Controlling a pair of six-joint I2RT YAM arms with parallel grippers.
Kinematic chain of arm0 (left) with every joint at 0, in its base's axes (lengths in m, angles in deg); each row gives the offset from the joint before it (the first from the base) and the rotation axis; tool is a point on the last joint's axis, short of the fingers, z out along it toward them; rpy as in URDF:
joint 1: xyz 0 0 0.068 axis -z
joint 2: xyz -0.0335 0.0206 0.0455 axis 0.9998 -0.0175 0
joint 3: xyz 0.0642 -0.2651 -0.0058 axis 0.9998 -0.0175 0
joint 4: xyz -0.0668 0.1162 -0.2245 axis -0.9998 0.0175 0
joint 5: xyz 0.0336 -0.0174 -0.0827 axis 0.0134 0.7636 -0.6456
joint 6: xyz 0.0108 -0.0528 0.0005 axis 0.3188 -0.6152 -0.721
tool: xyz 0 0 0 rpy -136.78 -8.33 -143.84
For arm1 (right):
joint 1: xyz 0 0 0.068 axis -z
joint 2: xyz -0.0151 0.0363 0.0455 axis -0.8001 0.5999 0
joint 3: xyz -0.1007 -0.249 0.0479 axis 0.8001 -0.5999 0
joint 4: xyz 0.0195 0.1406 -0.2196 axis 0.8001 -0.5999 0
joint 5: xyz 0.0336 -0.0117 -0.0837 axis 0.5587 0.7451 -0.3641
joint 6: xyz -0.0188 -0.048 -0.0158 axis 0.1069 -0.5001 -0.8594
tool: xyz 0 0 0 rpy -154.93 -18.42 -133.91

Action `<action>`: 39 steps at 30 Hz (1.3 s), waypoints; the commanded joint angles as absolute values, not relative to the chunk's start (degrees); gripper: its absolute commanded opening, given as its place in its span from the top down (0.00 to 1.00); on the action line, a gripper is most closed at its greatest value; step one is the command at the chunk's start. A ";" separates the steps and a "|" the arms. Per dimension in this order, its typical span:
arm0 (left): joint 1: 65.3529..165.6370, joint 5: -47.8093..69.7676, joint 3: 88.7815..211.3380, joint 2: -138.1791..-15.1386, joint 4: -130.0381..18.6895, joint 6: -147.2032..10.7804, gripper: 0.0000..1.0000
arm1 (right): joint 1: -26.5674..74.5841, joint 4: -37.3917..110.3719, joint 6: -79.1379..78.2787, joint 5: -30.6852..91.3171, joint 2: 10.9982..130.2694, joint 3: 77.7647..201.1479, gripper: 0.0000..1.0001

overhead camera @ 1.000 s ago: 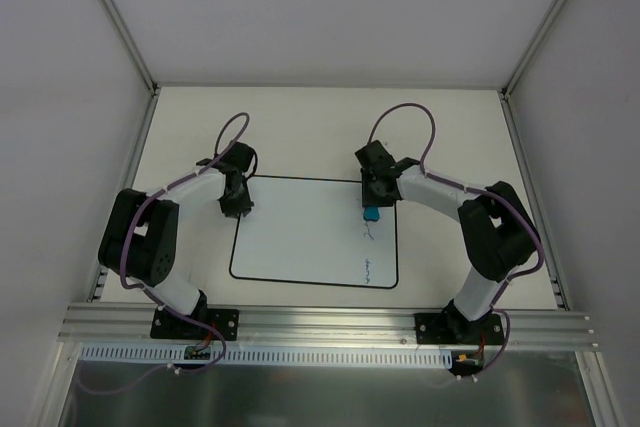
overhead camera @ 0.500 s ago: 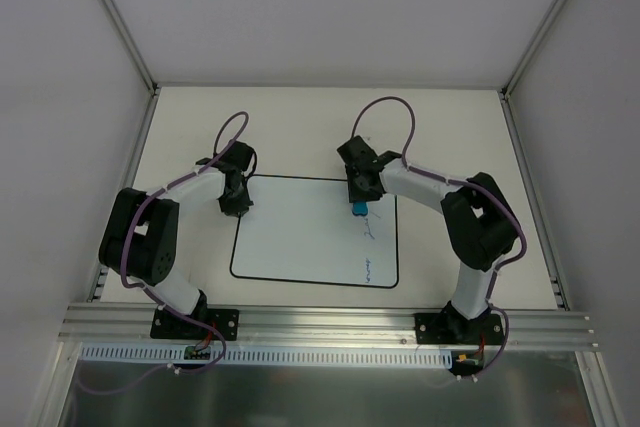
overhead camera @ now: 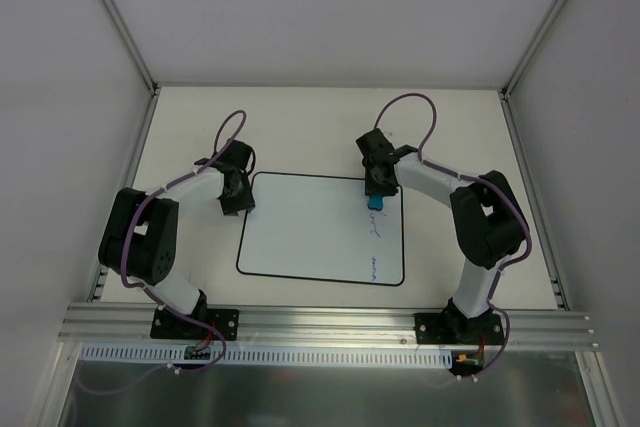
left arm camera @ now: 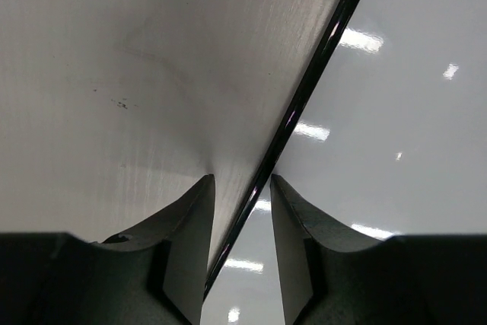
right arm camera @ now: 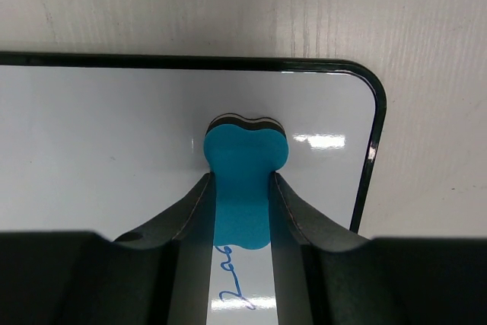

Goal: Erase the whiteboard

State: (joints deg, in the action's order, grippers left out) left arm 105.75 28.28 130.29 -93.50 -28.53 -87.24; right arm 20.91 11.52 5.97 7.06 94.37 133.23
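The eraser [overhead camera: 375,203], clamped in the right jaws, is swept back to the board's [overhead camera: 310,237] corner, writing [overhead camera: 372,266] uncleared; the left jaws are parted, empty.

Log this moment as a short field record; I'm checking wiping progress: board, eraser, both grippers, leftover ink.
board: large white rectangular whiteboard with thin black border, lying flat
eraser: small blue block, on the board near its far right corner
right gripper: shut on the block
left gripper: open, fingers straddling the board's left edge
ink left: blue handwriting along the right side
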 commanded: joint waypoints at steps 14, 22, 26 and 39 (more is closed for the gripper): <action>105.96 18.27 128.95 -97.58 -29.31 -85.72 0.97 | 17.11 11.33 5.59 13.01 97.04 133.87 1.00; 105.87 21.08 128.16 -97.14 -29.14 -87.13 1.00 | 20.15 9.40 8.13 8.79 96.17 132.30 1.00; 105.78 21.52 128.25 -97.14 -29.22 -87.92 1.00 | 25.97 9.22 9.46 7.30 90.03 125.97 1.00; 105.87 20.38 129.57 -98.02 -29.31 -88.97 1.00 | 17.47 8.70 10.68 8.70 88.07 124.81 1.00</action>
